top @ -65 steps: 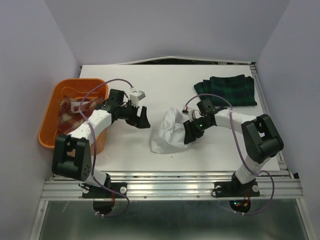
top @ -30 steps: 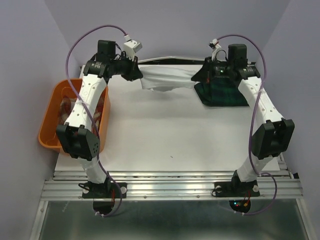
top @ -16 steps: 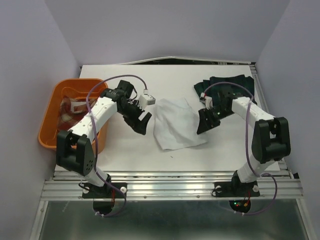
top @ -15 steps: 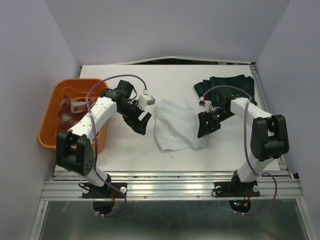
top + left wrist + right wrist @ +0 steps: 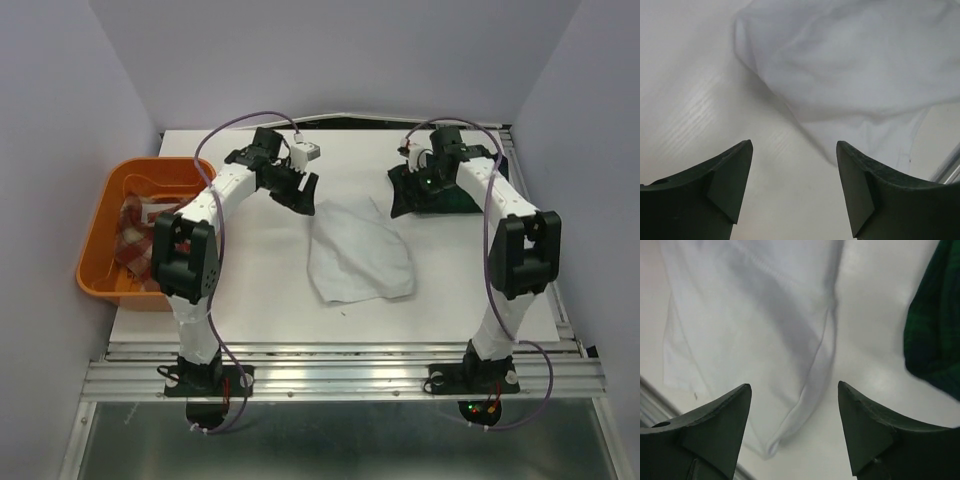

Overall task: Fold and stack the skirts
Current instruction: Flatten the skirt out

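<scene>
On the white counter [image 5: 250,290], centre, the plain white cloth skirt [image 5: 358,256] lies flat, long axis far-to-near, bare surface left and near. Left gripper [image 5: 793,145] and right gripper [image 5: 793,385] hang released, empty, near its far corners.

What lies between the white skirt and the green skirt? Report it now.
Only bare table. The right wrist view shows it: white skirt left, green skirt right, not touching.

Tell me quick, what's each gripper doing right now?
Left gripper: open, holding nothing.
Right gripper: open, holding nothing.
</scene>
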